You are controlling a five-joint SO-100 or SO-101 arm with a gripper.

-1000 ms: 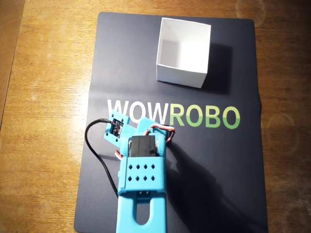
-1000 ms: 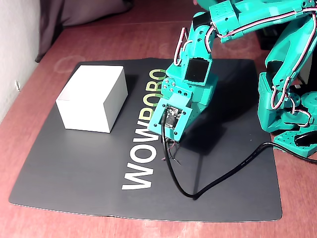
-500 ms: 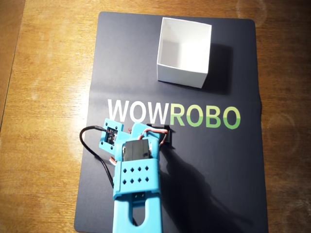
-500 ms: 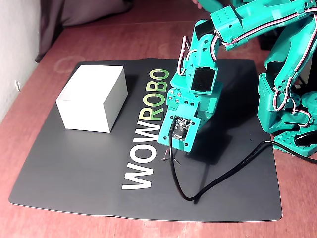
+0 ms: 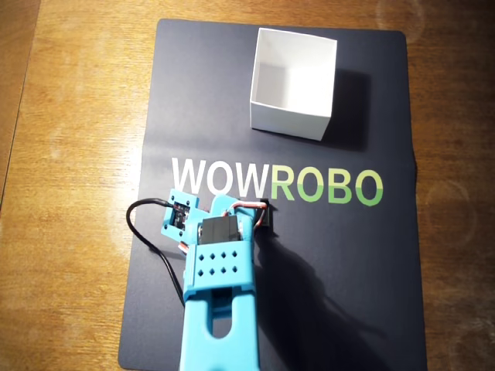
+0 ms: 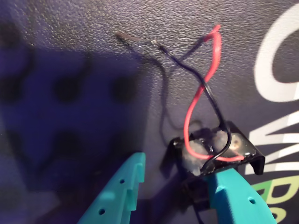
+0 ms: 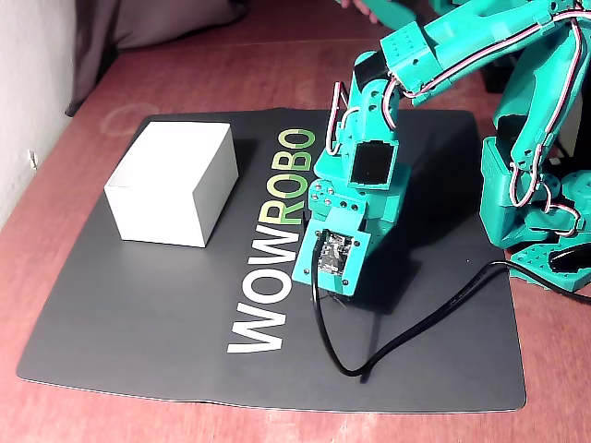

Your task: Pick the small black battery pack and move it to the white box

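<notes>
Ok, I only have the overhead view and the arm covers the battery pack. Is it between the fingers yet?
Observer: Not squarely. In the wrist view the small black battery pack lies on the mat against the right-hand finger, and the gripper is open.
Operator: And the other finger?
Observer: The left-hand finger stands clear of it, with bare mat between.
Operator: Wires in the way?
Observer: No. Its red and black wires trail away from the gripper across the mat.
</notes>
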